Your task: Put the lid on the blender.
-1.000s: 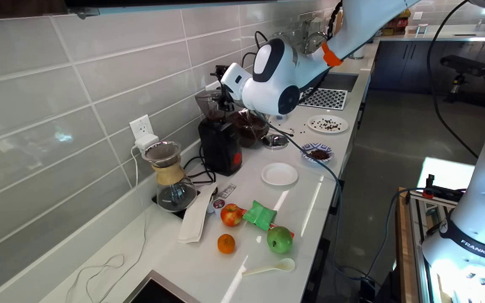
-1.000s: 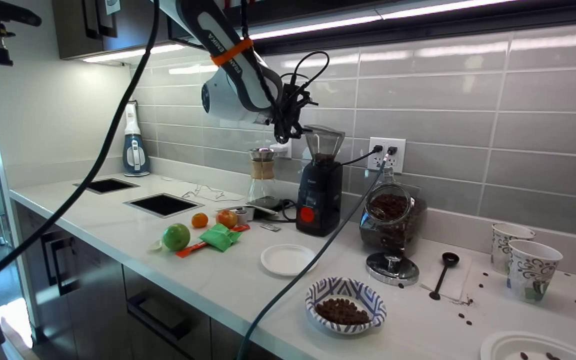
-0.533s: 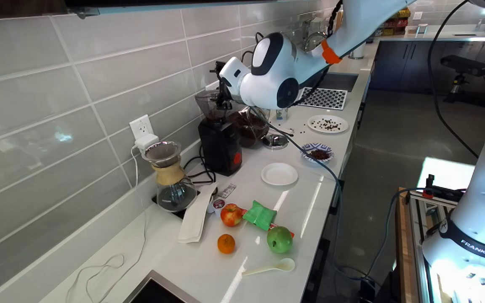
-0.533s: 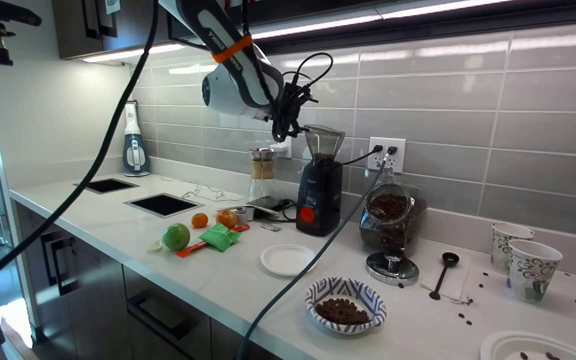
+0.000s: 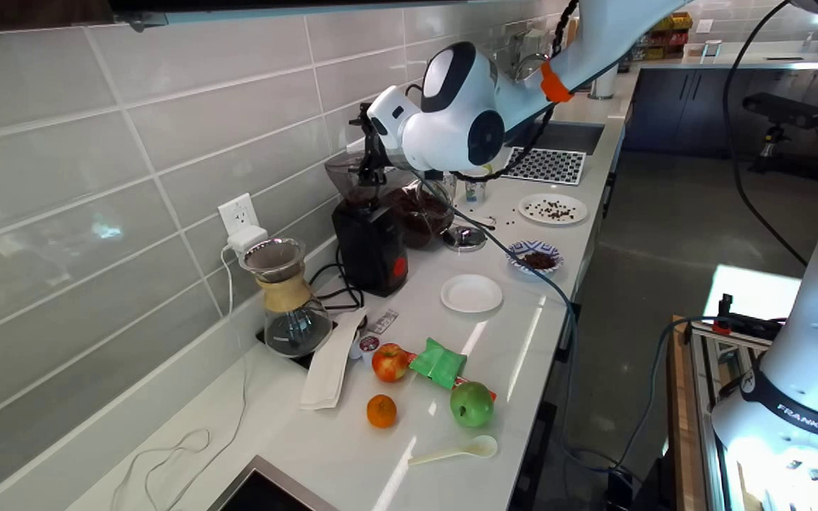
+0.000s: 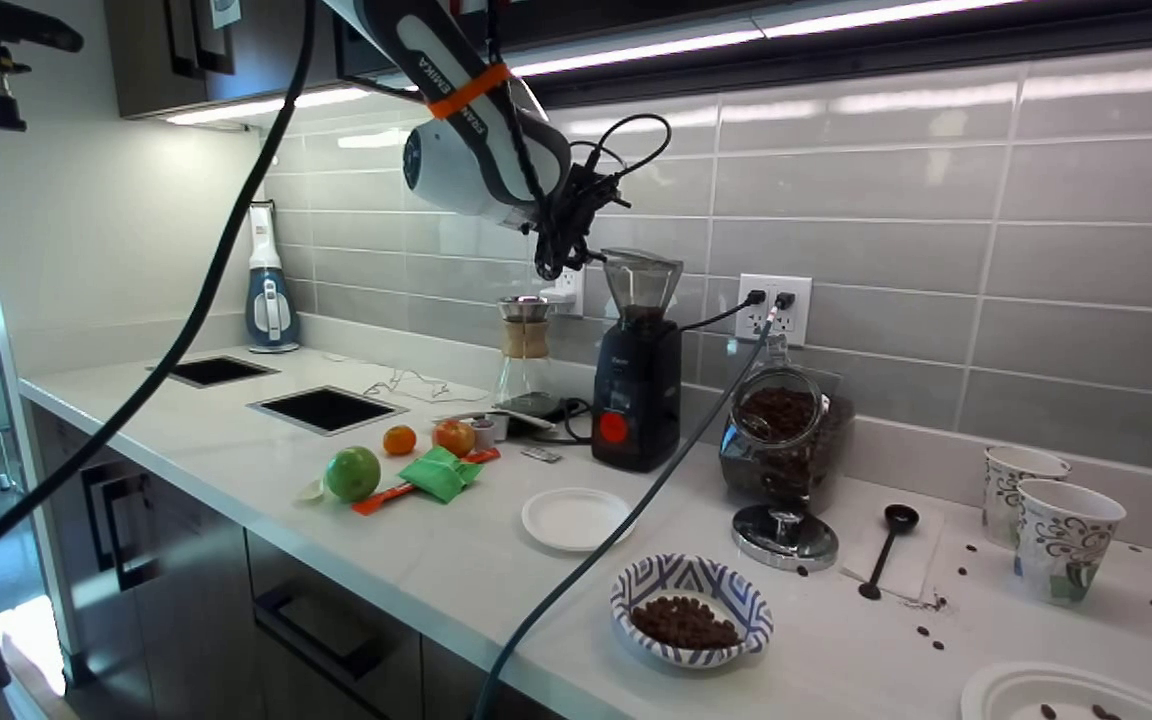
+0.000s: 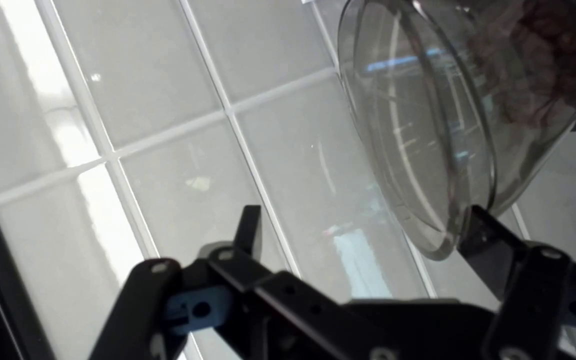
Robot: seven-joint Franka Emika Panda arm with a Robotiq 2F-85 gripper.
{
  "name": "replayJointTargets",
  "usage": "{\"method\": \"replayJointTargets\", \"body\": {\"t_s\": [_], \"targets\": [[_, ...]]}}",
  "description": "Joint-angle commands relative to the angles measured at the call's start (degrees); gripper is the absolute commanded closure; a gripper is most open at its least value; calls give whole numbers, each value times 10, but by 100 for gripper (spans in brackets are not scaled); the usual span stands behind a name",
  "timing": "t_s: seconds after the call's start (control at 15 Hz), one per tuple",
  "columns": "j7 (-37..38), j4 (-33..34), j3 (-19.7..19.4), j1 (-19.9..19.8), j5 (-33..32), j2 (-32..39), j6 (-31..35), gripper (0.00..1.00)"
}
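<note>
Wrist view, blender (image 7: 473,115) with flared clear hopper (image 7: 428,130), tool (image 7: 363,227) fingers apart, one tip at the curved rim, both exterior views, chunky black body (image 6: 636,400) on smooth bench (image 6: 436,545), round chrome lid (image 6: 784,540) just beside glass jar (image 6: 796,440).

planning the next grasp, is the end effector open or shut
The end effector is open: in the wrist view its fingers stand wide apart, tiled wall showing between them.

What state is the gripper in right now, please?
Gripper: open, fingers wide apart with nothing held between them; one fingertip shows right by the blender's clear jar, but whether they touch cannot be told.
</note>
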Motion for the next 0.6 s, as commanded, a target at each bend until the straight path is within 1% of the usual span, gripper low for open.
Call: {"method": "replayJointTargets", "body": {"t_s": [0.0,0.4,0.53], "targets": [[0,8,2,-3,24,9,53,0],[-48,-17,-16,2,73,-4,3,0],[-31,-18,-15,3,64,-6,-7,0]]}}
